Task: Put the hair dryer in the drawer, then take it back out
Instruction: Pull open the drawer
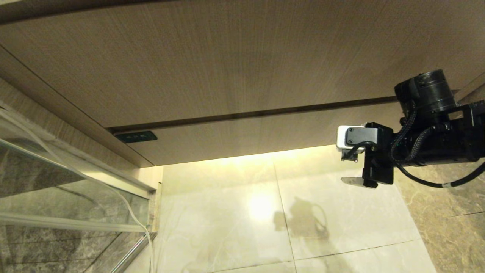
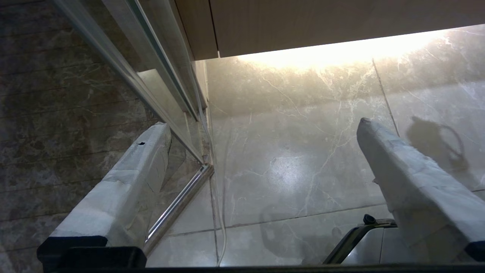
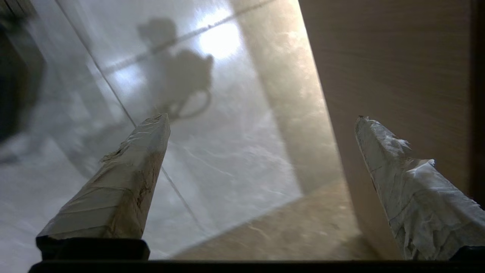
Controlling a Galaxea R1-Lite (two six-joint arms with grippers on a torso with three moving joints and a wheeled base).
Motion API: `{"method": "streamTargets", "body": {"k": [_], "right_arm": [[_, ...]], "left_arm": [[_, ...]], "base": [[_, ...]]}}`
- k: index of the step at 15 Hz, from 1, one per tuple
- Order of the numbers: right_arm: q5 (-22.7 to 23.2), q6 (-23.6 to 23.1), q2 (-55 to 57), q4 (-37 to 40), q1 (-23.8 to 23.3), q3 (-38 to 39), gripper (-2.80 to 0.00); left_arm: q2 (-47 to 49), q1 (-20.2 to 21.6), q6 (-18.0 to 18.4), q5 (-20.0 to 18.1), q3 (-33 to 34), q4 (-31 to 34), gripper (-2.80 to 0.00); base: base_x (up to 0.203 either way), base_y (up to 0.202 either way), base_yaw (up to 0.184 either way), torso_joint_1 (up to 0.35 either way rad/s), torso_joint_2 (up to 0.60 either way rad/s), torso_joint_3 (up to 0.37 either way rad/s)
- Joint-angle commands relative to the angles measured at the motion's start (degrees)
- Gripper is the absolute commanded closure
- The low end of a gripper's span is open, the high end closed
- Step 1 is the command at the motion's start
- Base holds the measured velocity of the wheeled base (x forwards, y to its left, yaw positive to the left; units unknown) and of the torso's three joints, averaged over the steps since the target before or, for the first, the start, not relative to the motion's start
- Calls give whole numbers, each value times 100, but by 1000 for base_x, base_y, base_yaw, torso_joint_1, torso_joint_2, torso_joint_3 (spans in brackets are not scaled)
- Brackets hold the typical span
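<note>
Drawer point(image 1: 265, 132) front matt light wood-grain, taller panel point(image 1: 208, 64) above likewise, floor tiles point(image 1: 235, 227) glossy veined marble, left partition point(image 1: 57, 182) clear glass with polished metal rail point(image 2: 178, 206), gripper fingers point(image 3: 121, 185) wrapped in creased pale tape

One wide light wood-grain drawer point(image 1: 265, 134) with one small dark label point(image 1: 135, 136), one taller wood-grain panel point(image 1: 212, 64) above, two robot grippers, and one glass shower partition point(image 1: 57, 182).
</note>
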Motion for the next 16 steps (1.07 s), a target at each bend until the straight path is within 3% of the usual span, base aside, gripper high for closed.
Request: {"method": "streamTargets", "body": {"k": [1,3,9,10,12,13,16], "right_arm": [[57,629,236,-105,151,-62,-280],[542,952,503,-600,192,-195,-280],[559,936,509,-616,184,-192,-280],[917,603,640,-937,107,-177,-280],[1947,-514,974,-1681,-99,-178,-280],[2211,-778,1056,-1786,-203,-195,-280],[2212,-779,1056,-1786,-203,-195,-280]], "left_arm": [[0,0,-1,1,0,2,-280],[0,0,-1,1,0,2,-280],[0,0,-1,1,0,2,-280],[0,0,-1,1,0,2,-280],[2,0,-1,1,0,2,-280],[9,0,-1,1,0,2,-280],[9,0,-1,1,0,2,-280]], "base": [[0,0,0,0,0,0],[0,0,0,0,0,0],[0,0,0,0,0,0],[0,0,0,0,0,0],[0,0,0,0,0,0],[0,0,0,0,0,0],[0,0,0,0,0,0]]}}
